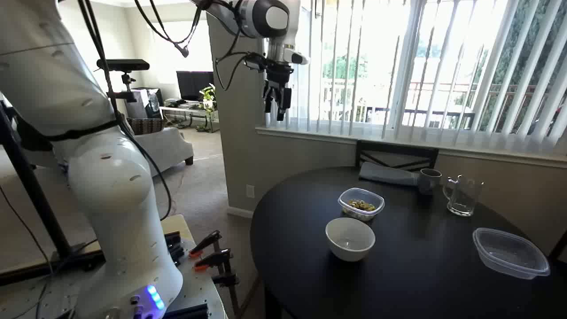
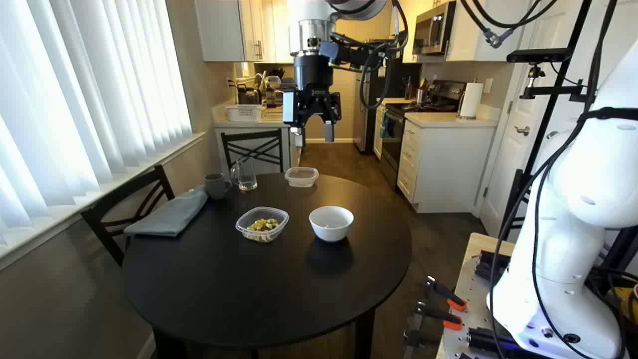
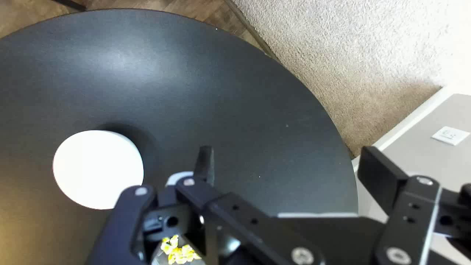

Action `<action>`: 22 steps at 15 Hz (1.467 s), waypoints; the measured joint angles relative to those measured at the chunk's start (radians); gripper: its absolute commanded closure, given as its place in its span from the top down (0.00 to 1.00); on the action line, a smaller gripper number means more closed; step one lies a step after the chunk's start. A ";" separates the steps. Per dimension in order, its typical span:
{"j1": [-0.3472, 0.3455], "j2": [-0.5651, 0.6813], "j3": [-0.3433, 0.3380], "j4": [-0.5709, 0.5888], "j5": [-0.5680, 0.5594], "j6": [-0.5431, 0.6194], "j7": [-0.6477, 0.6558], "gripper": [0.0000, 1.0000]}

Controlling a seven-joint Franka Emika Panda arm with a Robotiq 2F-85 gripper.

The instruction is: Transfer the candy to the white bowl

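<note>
One gripper (image 2: 313,133) is hanging well above the table (image 2: 249,299), its two fingers (image 2: 329,131) standing apart. One heap of candy (image 2: 264,225) is lying in a clear container (image 2: 247,219), which is sitting near the single white bowl (image 2: 331,231). A second clear container (image 1: 509,251), one gray mug (image 2: 215,187), one glass mug (image 1: 464,198) and one folded cloth (image 2: 172,214) are occupying the table. In the wrist view, gripper parts are hiding most of the candy's container, and brightness is washing out the bowl's interior. Individual pieces are defying a count.
</note>
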 measured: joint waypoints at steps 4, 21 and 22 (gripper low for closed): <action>0.000 0.000 0.000 0.000 0.000 0.000 0.000 1.00; -0.066 0.537 -0.127 0.263 0.345 0.370 0.103 1.00; -0.061 0.555 -0.125 0.289 0.361 0.384 0.150 1.00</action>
